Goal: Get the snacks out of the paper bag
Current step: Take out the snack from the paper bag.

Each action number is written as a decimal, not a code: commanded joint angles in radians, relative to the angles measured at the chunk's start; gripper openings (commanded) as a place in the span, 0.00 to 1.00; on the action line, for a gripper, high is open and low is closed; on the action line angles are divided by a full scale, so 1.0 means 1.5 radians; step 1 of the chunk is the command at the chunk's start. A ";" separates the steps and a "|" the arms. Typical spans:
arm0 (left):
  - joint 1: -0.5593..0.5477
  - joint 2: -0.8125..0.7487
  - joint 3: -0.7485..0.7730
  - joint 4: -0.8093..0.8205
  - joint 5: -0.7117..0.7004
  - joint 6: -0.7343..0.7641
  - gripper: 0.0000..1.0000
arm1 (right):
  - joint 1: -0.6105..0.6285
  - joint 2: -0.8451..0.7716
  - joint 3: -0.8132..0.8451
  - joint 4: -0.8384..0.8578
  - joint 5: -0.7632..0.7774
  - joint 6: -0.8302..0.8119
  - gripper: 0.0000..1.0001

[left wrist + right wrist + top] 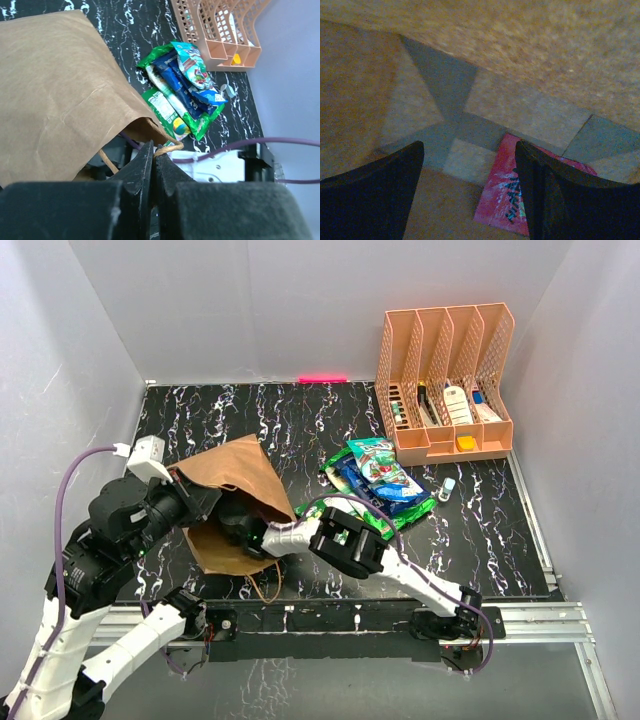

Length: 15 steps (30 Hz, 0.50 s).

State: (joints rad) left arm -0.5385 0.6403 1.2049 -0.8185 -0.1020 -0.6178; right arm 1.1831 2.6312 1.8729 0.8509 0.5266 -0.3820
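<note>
Green, dark blue and teal glossy snack packets [378, 480] already lie on the bench [250, 410], right of the creased brown kraft paper bag [235, 465]. Inside the bag one small red packet [497, 196] is left, just ahead of the right pincer [468, 152], its jaws spread apart. The left pincer [152, 162] is clamped on the bag's handle.

This is a robotics lab test cell, not a home or shop. Plain white panel walls [300, 300] box in a black marble-patterned tabletop [250, 420] on its left, far and right sides. Two robot arms, left [62, 630] and right [420, 582], are bolted to an aluminium rail [540, 620] along the near edge, with a purple cable [62, 510] looping loose. A paper bag [235, 465], snacks [385, 475] and an orange file rack [430, 448] sit as staged props.
</note>
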 commanded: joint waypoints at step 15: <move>0.000 -0.030 0.018 -0.003 0.028 0.011 0.00 | -0.054 0.086 0.130 -0.135 0.119 0.021 0.65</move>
State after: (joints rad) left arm -0.5385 0.6113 1.2049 -0.8284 -0.0715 -0.6098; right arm 1.1236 2.7285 2.0171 0.6674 0.6518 -0.3603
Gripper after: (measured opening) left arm 0.012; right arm 0.712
